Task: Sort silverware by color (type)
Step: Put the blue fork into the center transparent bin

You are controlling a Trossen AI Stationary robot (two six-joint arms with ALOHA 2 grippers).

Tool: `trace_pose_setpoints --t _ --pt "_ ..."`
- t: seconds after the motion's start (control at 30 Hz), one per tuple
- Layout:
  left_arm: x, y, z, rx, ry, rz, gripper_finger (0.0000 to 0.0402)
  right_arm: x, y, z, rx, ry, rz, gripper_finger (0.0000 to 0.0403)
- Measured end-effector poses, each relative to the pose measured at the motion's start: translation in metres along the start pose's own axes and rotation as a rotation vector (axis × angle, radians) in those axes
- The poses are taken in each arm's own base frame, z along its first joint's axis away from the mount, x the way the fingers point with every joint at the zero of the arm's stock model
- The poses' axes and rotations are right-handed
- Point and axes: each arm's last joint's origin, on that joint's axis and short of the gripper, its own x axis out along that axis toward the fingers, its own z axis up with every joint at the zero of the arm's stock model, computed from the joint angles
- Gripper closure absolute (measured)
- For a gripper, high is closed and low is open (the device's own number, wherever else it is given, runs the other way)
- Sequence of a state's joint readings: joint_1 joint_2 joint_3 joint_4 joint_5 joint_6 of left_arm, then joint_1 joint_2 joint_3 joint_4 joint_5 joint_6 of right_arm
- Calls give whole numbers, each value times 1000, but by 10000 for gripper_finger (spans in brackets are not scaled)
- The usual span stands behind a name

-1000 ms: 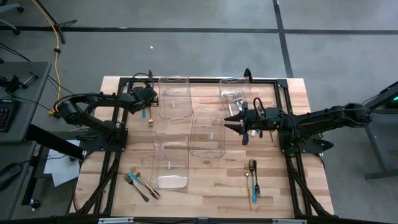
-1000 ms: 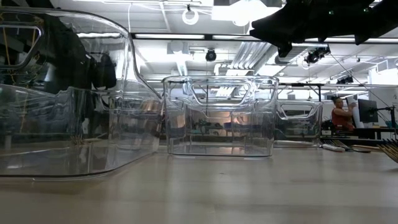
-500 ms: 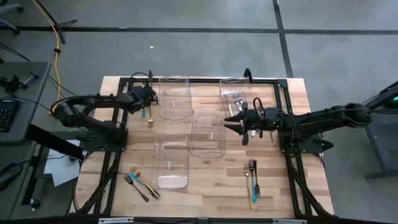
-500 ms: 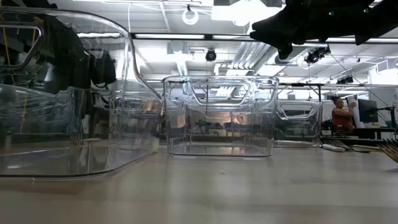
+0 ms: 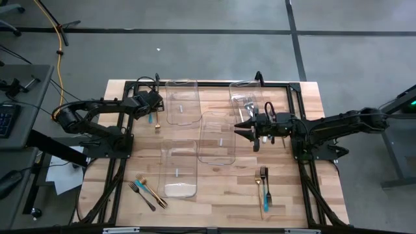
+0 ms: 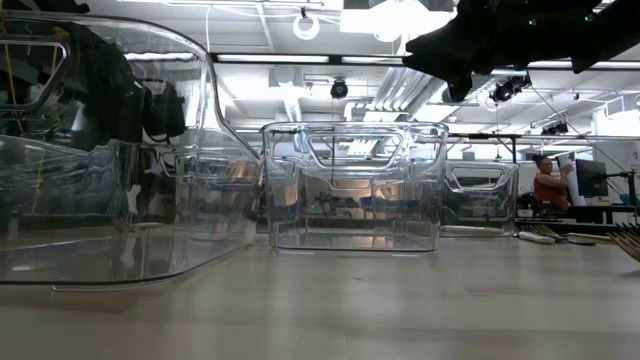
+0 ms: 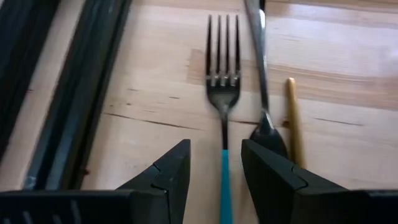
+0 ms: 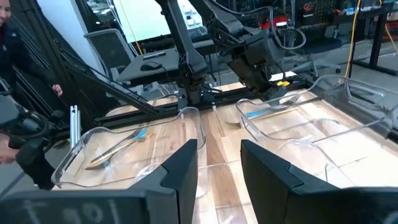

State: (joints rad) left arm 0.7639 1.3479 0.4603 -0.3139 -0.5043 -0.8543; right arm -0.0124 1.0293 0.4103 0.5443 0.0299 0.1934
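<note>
A teal-handled fork [image 7: 224, 93] lies flat on the wood near the table's far left, tines away from my left gripper [image 7: 214, 146]. That gripper is open, tipped down, with one finger on each side of the teal handle and not touching it. Close beside the fork lie a silver utensil [image 7: 258, 56] and a gold one [image 7: 292, 112]. In the high view my left gripper [image 5: 155, 108] is over this group [image 5: 153, 120]. My right gripper [image 5: 238, 129] is held level above the table's middle, open and with nothing in it. More forks lie at the near left [image 5: 147, 190] and near right [image 5: 263, 185].
Several clear bins stand on the table: far left [image 5: 182, 101], far right [image 5: 246, 97], middle [image 5: 218, 136], near [image 5: 179, 168]. One of them holds utensils [image 8: 124, 143] [image 8: 267, 109]. A black frame rail [image 7: 74, 93] runs beside the left gripper. A person [image 6: 548, 185] sits in the room beyond.
</note>
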Motion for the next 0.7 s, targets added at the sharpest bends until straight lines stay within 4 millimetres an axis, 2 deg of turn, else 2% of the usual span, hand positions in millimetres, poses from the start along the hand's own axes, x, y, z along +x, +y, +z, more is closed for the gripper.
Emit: trace_pose_setpoints --t 0.7 --pt "2 2 1 -44 63 -31 267 0 0 0 61 1 0 284"
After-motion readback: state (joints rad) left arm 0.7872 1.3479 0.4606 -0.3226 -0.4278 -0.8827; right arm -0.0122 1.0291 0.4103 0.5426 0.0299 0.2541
